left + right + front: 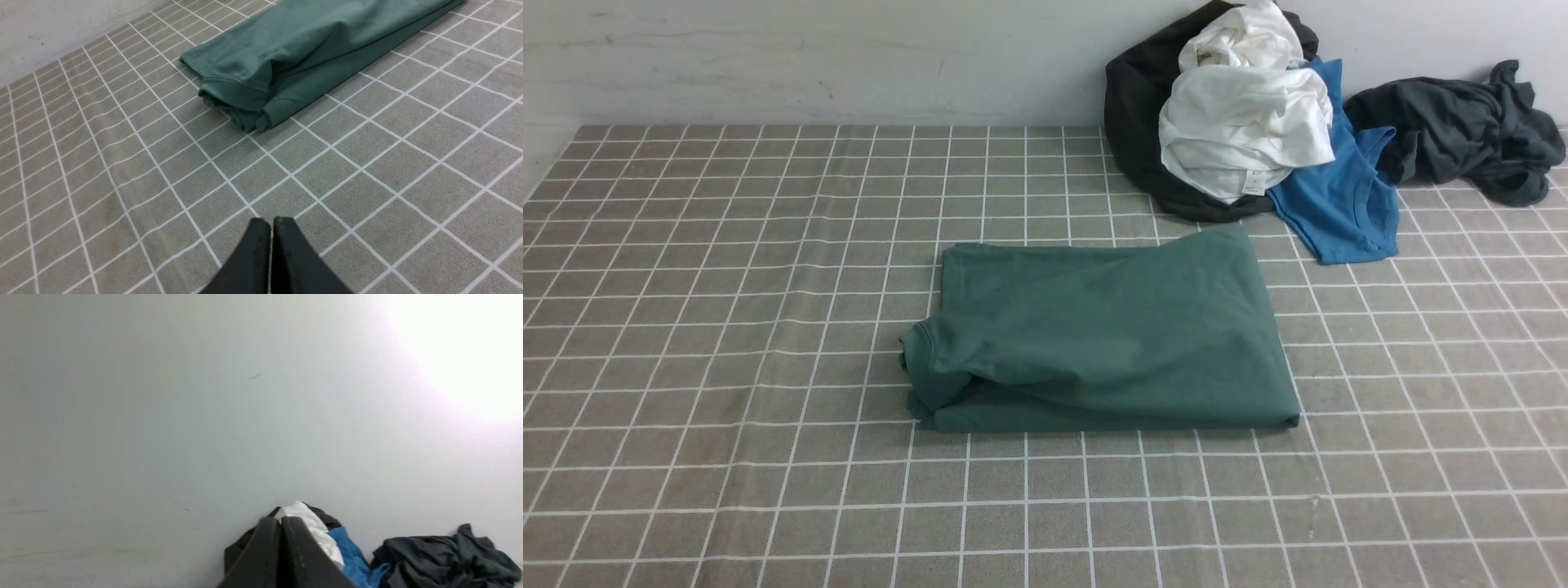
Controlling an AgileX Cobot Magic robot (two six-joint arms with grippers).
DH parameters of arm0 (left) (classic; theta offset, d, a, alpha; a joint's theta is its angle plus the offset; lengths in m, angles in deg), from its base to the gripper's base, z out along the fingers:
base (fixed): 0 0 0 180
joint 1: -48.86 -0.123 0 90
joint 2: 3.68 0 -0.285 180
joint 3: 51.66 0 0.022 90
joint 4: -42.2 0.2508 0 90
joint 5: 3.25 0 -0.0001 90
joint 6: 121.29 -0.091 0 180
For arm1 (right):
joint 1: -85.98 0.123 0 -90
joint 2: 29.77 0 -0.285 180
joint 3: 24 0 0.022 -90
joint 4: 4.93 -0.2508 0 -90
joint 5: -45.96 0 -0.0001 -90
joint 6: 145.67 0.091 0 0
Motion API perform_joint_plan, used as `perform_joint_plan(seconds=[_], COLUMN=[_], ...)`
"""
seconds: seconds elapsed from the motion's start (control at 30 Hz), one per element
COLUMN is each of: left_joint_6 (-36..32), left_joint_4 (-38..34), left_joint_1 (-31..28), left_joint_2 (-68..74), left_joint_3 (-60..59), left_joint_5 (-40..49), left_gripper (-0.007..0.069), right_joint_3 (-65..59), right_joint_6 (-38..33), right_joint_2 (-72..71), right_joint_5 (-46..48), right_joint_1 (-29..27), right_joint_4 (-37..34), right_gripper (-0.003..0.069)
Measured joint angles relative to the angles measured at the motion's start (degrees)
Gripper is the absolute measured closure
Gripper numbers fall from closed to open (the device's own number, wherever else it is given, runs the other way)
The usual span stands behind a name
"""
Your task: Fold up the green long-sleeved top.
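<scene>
The green long-sleeved top (1107,335) lies folded into a thick rectangle in the middle of the checked tablecloth, its ribbed collar bunched at the left end. It also shows in the left wrist view (302,53). No logo or label shows. Neither arm shows in the front view. My left gripper (271,222) is shut and empty, held above bare cloth a short way from the top's collar end. My right gripper (280,520) is shut and empty, raised and pointing at the back wall above the clothes pile.
A pile of a black garment (1135,106), a white garment (1245,122) and a blue T-shirt (1339,196) sits at the back right against the wall. A dark grey garment (1462,131) lies further right. The tablecloth (727,327) covers the table.
</scene>
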Motion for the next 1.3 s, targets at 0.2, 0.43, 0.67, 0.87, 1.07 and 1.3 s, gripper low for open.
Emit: perform_joint_plan(seconds=[0.2, 0.43, 0.67, 0.87, 1.07, 1.3], left_joint_6=[-0.1, -0.1, -0.1, -0.1, -0.1, -0.1], left_joint_4=[0.07, 0.07, 0.07, 0.07, 0.07, 0.07], left_joint_1=[0.0, 0.0, 0.0, 0.0, 0.0, 0.0], left_joint_2=[0.0, 0.0, 0.0, 0.0, 0.0, 0.0], left_joint_3=[0.0, 0.0, 0.0, 0.0, 0.0, 0.0], left_joint_5=[0.0, 0.0, 0.0, 0.0, 0.0, 0.0], left_gripper=[0.0632, 0.0632, 0.0632, 0.0632, 0.0632, 0.0632], right_joint_3=[-0.02, -0.02, 0.22, 0.22, 0.22, 0.22], right_joint_6=[-12.14, -5.49, 5.27, 7.88, 8.14, 8.21], right_joint_2=[-0.23, -0.23, -0.23, -0.23, -0.23, -0.23], right_joint_5=[18.12, 31.48, 32.75, 32.75, 32.75, 32.75], right_joint_1=[-0.23, 0.2, 2.56, 2.73, 2.84, 2.84], right_joint_4=[-10.56, -5.96, 2.91, 3.99, 3.99, 3.99], right_gripper=[0.0673, 0.0673, 0.0673, 0.0673, 0.0673, 0.0673])
